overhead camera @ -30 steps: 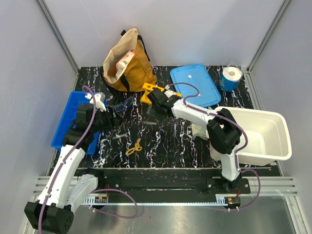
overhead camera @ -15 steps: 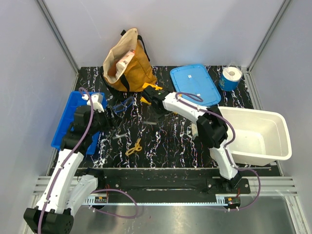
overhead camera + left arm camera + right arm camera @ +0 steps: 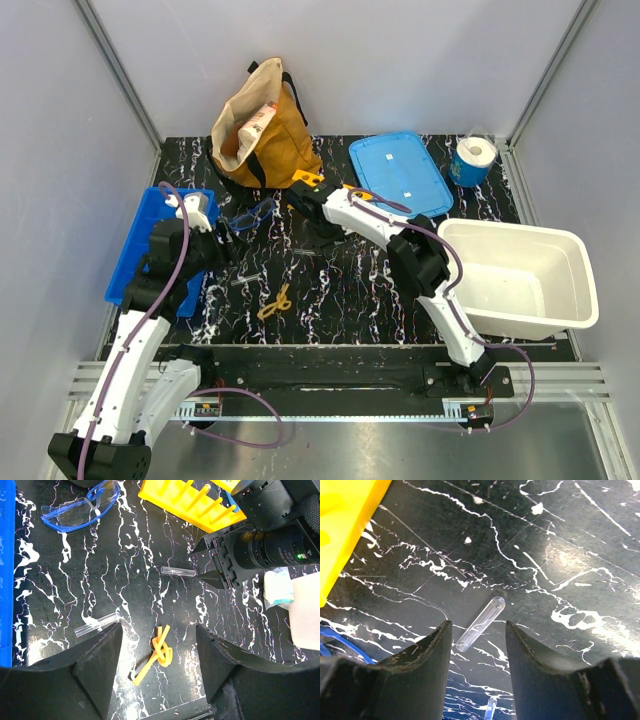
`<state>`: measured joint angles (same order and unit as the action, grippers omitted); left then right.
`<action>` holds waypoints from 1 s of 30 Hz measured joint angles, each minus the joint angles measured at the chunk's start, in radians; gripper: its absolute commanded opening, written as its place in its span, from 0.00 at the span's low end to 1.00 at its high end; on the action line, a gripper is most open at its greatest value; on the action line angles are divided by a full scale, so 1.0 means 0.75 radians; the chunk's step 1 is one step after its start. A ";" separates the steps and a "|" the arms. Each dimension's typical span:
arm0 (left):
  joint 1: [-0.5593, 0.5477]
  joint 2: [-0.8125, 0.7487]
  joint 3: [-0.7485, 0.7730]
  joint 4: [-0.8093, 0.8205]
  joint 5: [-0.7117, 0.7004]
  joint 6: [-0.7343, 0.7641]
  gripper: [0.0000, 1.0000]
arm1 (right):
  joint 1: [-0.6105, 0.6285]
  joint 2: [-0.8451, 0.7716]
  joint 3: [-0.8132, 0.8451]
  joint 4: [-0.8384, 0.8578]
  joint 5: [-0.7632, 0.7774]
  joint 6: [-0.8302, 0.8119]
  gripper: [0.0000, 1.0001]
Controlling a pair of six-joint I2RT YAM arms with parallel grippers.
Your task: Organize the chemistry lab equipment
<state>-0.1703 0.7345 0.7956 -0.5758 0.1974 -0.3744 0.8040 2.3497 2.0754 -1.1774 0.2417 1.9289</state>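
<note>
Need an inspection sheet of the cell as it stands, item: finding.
Surface: black white-veined tabletop.
Job's things: clear tube lying under the right gripper; second tube, yellow looped piece and goggles lying loose; yellow rack.
Clutter: tan bag, blue lid, paper roll, white bin, blue tray.
Grippers: left gripper open beside the blue tray; right gripper open, straddling the tube, not gripping.
Cables: purple cables along both arms.
Surroundings: grey enclosure walls; nothing else seen.
</note>
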 measured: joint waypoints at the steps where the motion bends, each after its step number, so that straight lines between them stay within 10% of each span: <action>1: 0.000 0.000 0.000 -0.001 -0.001 0.000 0.65 | 0.000 0.005 0.006 -0.009 0.000 0.008 0.52; 20: -0.001 0.000 0.000 -0.001 -0.001 -0.001 0.65 | -0.005 0.146 0.139 -0.124 -0.034 0.037 0.49; 30: -0.001 0.001 0.000 -0.001 -0.007 -0.005 0.64 | -0.005 0.169 0.179 -0.173 0.003 0.012 0.23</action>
<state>-0.1711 0.7349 0.7956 -0.5762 0.1921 -0.3782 0.8001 2.4763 2.2097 -1.3075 0.2436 1.9377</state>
